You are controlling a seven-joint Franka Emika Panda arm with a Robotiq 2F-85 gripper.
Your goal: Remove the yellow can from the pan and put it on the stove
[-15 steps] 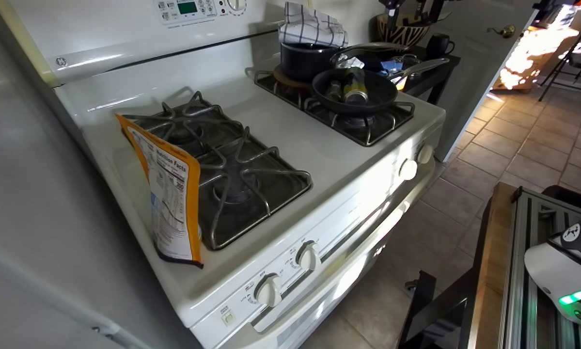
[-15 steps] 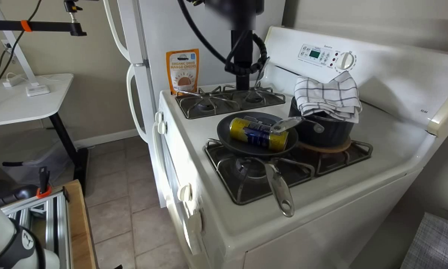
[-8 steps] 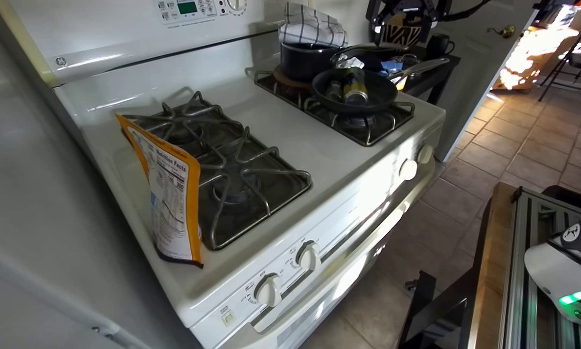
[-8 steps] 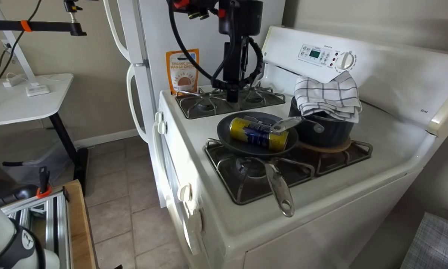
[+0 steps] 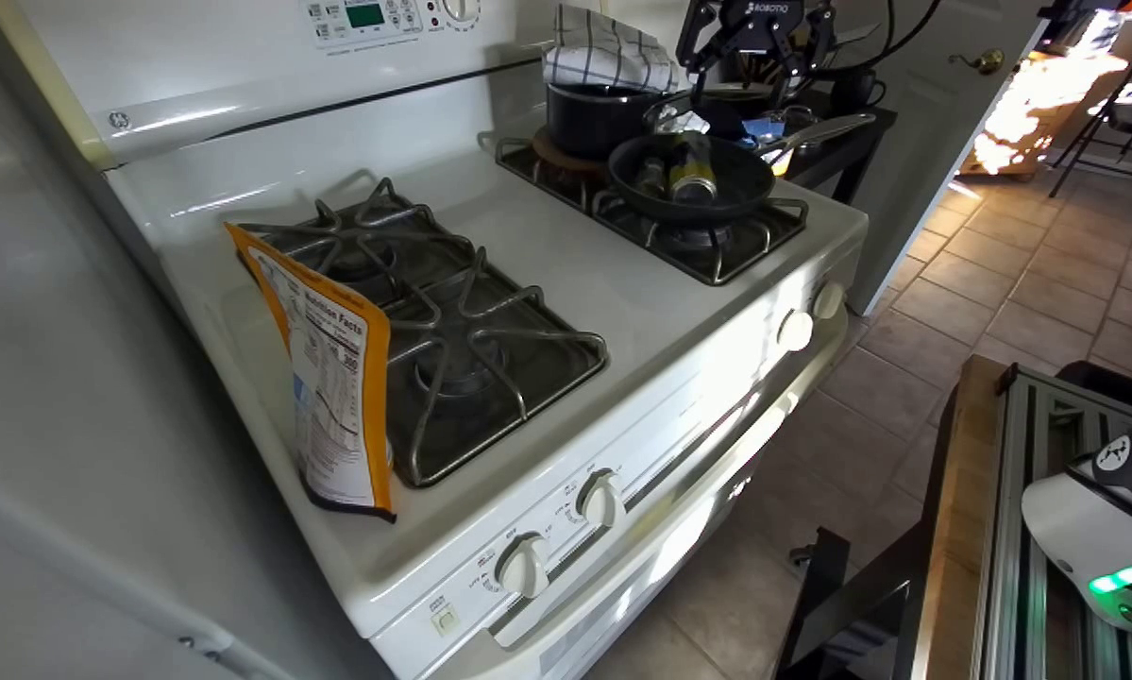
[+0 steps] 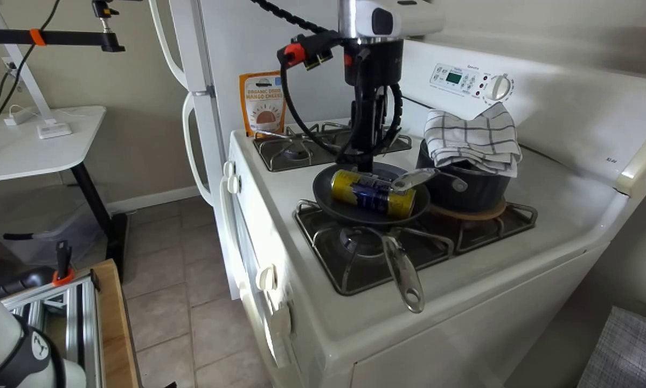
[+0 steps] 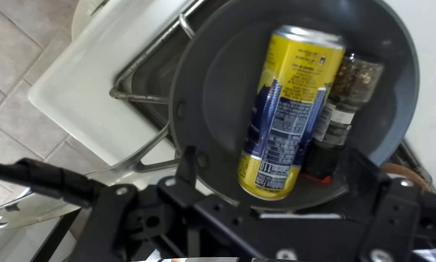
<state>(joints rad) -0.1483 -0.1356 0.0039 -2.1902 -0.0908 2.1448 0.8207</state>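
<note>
Step in hand (judged): approach, no grasp made. Yellow can (image 7: 287, 120) lies inside the pan (image 7: 223, 83), which sits on the burner (image 6: 361, 242) by the front edge of the stove (image 5: 580, 269), toward the corner farthest from the mango packet (image 6: 263, 102). Gripper (image 7: 273, 156) hangs over the pan, apart from the can; fingers (image 7: 187, 165) spread wide, nothing held. In the wrist view their tips show to either side of the can's near end.

Next move (judged): centre across the can's width, lower straight, clamp near its middle, then lift past the rim and set down on the stove. A pepper grinder (image 7: 338, 112) lies alongside, touching or nearly so, cannot tell which; one finger must find room on that side, or both items may be pinched.

Can: on its side, yellow at both ends, dark blue round the middle, one silvery end visible, printed nutrition panel turned upward.
</note>
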